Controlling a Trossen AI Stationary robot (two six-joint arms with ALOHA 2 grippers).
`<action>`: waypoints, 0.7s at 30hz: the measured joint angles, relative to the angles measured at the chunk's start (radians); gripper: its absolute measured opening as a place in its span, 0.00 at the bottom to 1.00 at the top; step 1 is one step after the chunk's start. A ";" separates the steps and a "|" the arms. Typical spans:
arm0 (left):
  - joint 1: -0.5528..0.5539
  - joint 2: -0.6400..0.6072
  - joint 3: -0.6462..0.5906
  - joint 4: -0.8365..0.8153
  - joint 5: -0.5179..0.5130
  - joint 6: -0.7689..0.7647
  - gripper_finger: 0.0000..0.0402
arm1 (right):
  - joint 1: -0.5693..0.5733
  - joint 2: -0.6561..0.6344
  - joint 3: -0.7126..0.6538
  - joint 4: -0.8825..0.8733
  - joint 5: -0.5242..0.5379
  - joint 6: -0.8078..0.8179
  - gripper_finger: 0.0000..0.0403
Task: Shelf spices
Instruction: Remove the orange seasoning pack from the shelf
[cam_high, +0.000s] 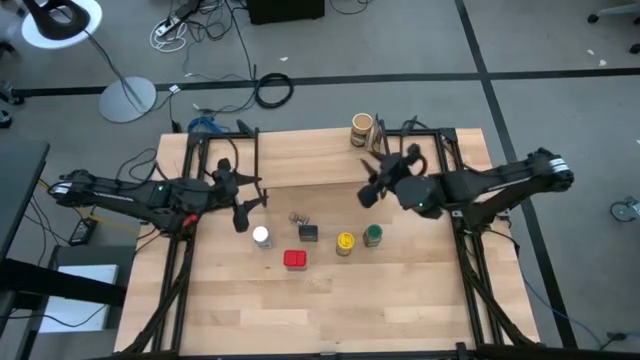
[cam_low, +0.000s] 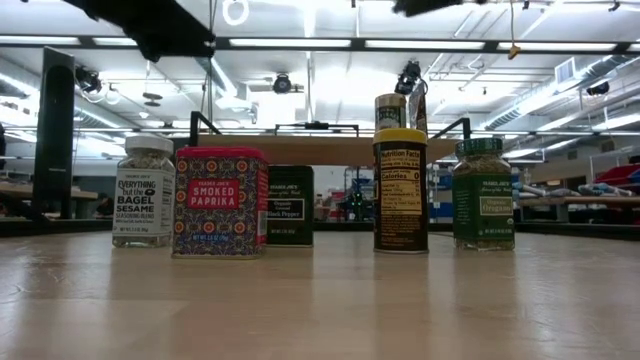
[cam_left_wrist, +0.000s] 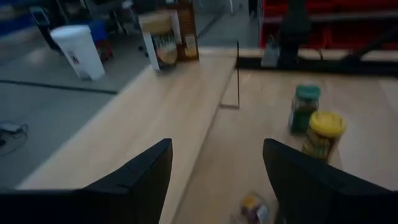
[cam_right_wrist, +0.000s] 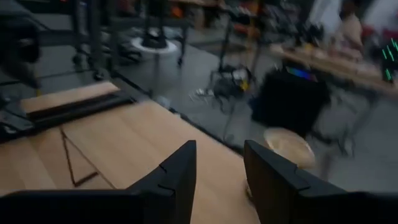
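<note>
The high view shows the table (cam_high: 300, 310) in the lower centre of the frame, with the shelf (cam_high: 310, 165) as a light board running across its upper part. The brown canister (cam_high: 362, 131) stands on the shelf toward the upper right of centre. 5 spices and 1 small jar sit on the table below the shelf, in the middle of the frame: the white-lidded jar (cam_high: 261, 237) at the left, the red tin (cam_high: 294, 260) lowest, the dark tin (cam_high: 308, 233) just above and right of it, the yellow-lidded jar (cam_high: 345, 243) to the right, and the green jar (cam_high: 373, 236) farthest right. The small tan-capped jar (cam_high: 298, 217) lies above the dark tin, close to it. The left gripper (cam_high: 248, 213) hangs left of centre, above the white-lidded jar in the frame, with its fingers (cam_left_wrist: 146, 174) spread wide and nothing between them. The right gripper (cam_high: 372, 182) sits right of centre over the shelf, just below the brown canister in the frame; its fingers (cam_right_wrist: 177, 171) stand apart with a narrow gap and hold nothing. In the low view the jars line up from left to right: white-lidded jar, red tin, dark tin, yellow-lidded jar, green jar, with the shelf board behind them.
</note>
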 joint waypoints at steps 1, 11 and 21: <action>0.000 0.001 0.000 -0.013 0.002 -0.009 0.64 | 0.000 -0.010 0.000 -0.060 0.016 0.059 0.33; -0.001 0.027 0.000 -0.051 0.008 -0.007 0.64 | -0.078 0.003 -0.022 -0.291 0.035 0.337 0.33; -0.001 0.045 0.000 -0.071 0.034 -0.014 0.64 | -0.181 0.089 -0.041 -0.296 0.085 0.375 0.35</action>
